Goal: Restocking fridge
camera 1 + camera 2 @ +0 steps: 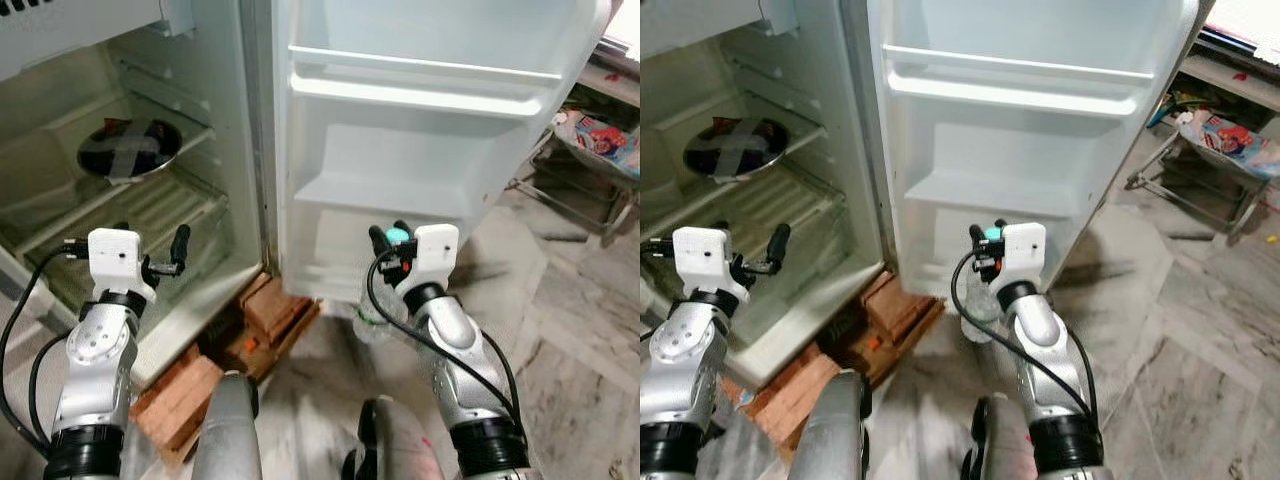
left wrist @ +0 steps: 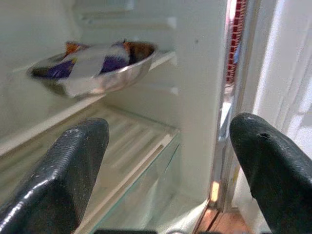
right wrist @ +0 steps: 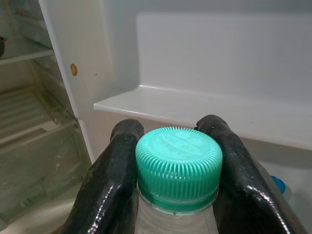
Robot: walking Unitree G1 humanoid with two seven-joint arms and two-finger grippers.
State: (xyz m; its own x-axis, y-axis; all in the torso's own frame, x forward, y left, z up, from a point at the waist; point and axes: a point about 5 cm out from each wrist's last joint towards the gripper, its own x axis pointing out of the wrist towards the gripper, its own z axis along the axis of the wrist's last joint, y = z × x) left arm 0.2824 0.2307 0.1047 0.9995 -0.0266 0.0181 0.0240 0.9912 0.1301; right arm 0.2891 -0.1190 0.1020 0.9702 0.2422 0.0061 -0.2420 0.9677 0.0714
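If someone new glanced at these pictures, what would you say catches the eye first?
The right gripper grips a clear bottle by its neck, under the green cap, before the open fridge door's white shelves. Next, a steel bowl of dark food sits on a shelf inside the fridge. The left gripper hangs open before that compartment.

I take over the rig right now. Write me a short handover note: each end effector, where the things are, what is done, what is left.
Right end effector: shut on the bottle just under its green cap, in front of the open fridge door.
Left end effector: open, holding nothing, at the fridge compartment.
Steel bowl: on the upper fridge shelf.
Done: bottle picked up.
Left: set it on a door shelf, probably the lower one, then release.
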